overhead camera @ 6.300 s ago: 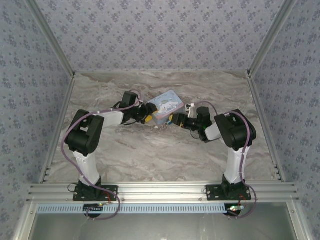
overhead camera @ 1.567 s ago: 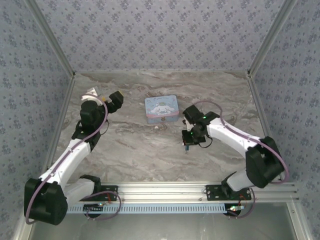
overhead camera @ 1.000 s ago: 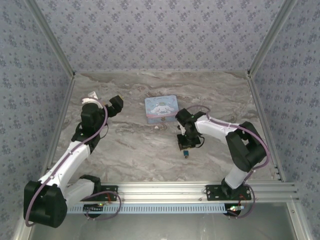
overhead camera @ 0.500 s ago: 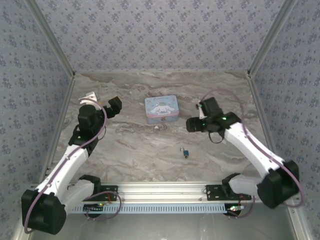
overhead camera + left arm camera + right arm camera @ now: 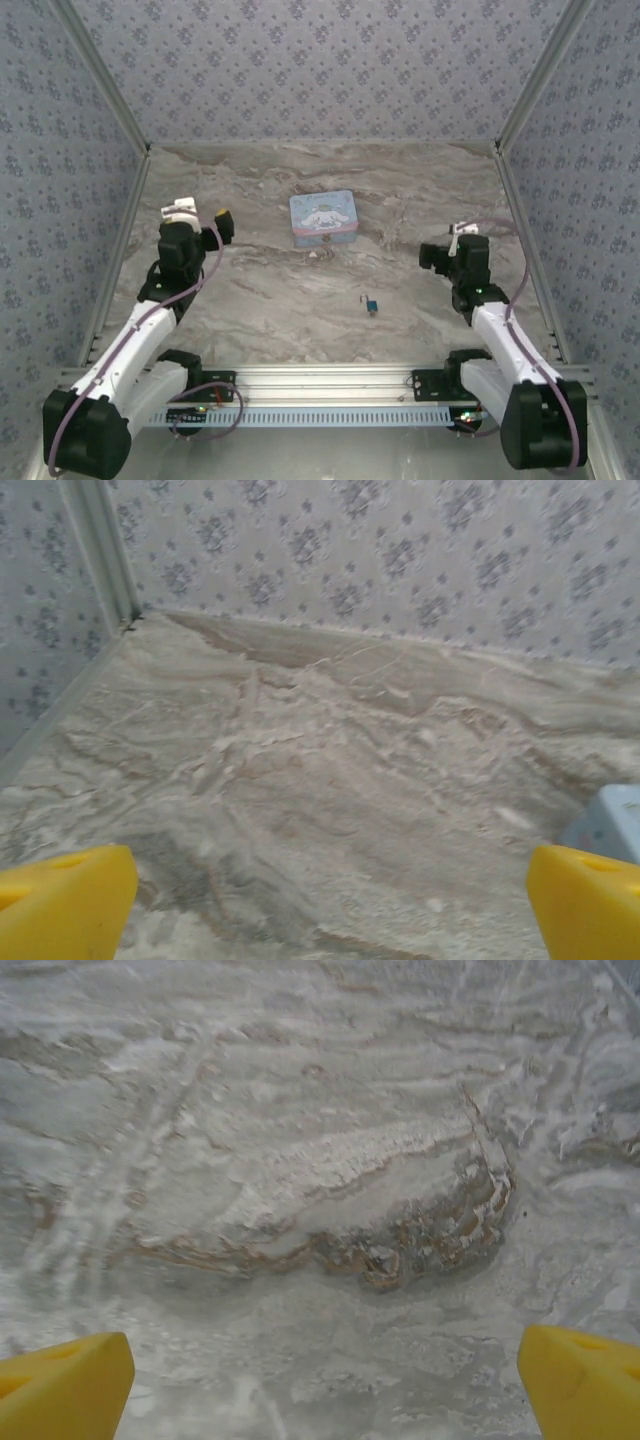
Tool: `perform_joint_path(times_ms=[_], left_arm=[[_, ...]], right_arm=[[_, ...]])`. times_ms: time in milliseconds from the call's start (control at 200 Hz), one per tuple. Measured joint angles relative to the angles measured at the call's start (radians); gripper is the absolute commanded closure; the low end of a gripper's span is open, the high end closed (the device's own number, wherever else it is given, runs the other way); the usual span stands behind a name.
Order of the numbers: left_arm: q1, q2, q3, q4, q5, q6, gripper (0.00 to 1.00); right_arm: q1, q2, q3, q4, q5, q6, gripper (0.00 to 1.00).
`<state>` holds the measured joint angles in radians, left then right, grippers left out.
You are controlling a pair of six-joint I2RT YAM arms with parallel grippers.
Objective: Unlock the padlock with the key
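Lying at 8 o'clock from right gripper (image 5: 430,256), padlock (image 5: 370,304) was nearer it than left gripper (image 5: 223,220); both pairs of jaws stood spread, empty.

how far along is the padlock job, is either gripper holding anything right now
Done: nothing I can confirm. The padlock lies on the table, nearer the arms than the tin, too small to tell whether its shackle is open.
In hand: nothing. The left gripper and right gripper are open and empty, well off to either side.
Left: I can't make out a key, so the unlocking may remain.
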<state>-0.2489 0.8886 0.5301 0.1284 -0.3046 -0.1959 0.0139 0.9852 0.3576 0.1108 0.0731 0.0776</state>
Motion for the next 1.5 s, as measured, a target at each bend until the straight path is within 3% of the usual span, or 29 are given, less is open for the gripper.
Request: perform_joint_path(times_ms=[220,435,590,730,1034,1164,1309,1499], left_arm=[[0.017,0.088,-0.034,0.035,-0.032,0.081,0.01],[0.066,0.159,-0.093,0.144,0.010,0.137,0.01],[0.108,0.190,-0.161,0.285,0.063,0.159,0.00],[0.134,0.248,-0.204,0.399,0.131,0.189,0.01],[0.179,0.445,-0.237,0.657,0.220,0.249,0.01],[0.208,0.614,-0.266,0.833,0.236,0.243,0.00],[0.243,0.653,-0.194,0.729,0.238,0.207,0.01],[0.277,0.651,-0.133,0.724,0.237,0.169,0.01]], right_arm=[[-0.042,0.243,-0.053,0.384,-0.081,-0.027,0.00],[-0.056,0.290,-0.087,0.587,-0.140,-0.079,0.00],[-0.066,0.420,-0.084,0.706,-0.169,-0.098,0.00],[-0.080,0.536,-0.029,0.687,-0.182,-0.097,0.00],[-0.081,0.540,0.014,0.681,-0.166,-0.097,0.00],[-0.077,0.540,0.014,0.679,-0.155,-0.097,0.00],[-0.071,0.540,0.014,0.679,-0.138,-0.097,0.00],[-0.064,0.540,0.015,0.678,-0.127,-0.098,0.00]])
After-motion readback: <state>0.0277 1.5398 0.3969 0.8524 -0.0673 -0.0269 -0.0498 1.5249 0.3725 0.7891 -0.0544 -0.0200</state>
